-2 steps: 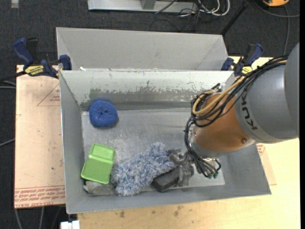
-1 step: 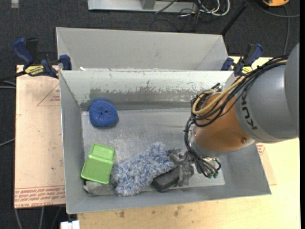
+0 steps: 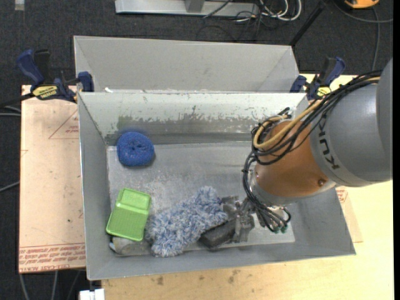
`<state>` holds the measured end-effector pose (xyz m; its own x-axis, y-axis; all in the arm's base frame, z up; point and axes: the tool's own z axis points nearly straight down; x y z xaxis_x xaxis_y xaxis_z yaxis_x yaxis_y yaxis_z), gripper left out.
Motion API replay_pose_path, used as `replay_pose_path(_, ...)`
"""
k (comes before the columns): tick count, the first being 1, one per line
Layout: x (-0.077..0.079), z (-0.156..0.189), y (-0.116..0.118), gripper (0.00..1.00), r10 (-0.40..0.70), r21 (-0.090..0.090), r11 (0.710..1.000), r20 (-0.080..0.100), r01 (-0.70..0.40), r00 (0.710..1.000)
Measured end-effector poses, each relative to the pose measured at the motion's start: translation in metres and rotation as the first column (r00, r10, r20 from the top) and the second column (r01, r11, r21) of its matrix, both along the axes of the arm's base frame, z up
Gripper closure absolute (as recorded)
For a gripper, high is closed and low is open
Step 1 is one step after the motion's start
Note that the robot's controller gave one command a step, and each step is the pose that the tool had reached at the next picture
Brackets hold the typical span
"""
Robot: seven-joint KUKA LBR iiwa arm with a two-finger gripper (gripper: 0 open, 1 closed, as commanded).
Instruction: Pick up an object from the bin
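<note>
My gripper is down near the bin's floor at the front, right of the middle, partly under the arm's orange cover. A dark grey flat object lies just to its left and touches its tip. A fluffy blue-and-white cloth is bunched up to the left of that, its right end against the dark object. Whether anything sits inside the gripper is hidden.
A green plastic block rests at the front left, over a small grey thing in the corner. A blue round scrubber lies at the back left. The arm with its cables covers the bin's right side.
</note>
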<state>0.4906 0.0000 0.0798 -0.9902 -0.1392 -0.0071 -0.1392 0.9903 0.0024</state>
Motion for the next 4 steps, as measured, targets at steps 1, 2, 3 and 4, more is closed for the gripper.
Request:
replay_pose_path(1,-0.003,0.020,0.000,1.00,0.001,-0.001,1.000,-0.011,-0.001,1.000)
replay_pose_path(2,-0.003,0.042,-0.001,1.00,0.000,-0.002,1.000,-0.011,0.000,1.000)
replay_pose_path(3,-0.002,0.059,-0.001,1.00,0.000,-0.002,1.000,-0.006,0.000,1.000)
replay_pose_path(4,-0.002,0.071,-0.001,1.00,0.001,-0.003,1.000,-0.005,-0.001,1.000)
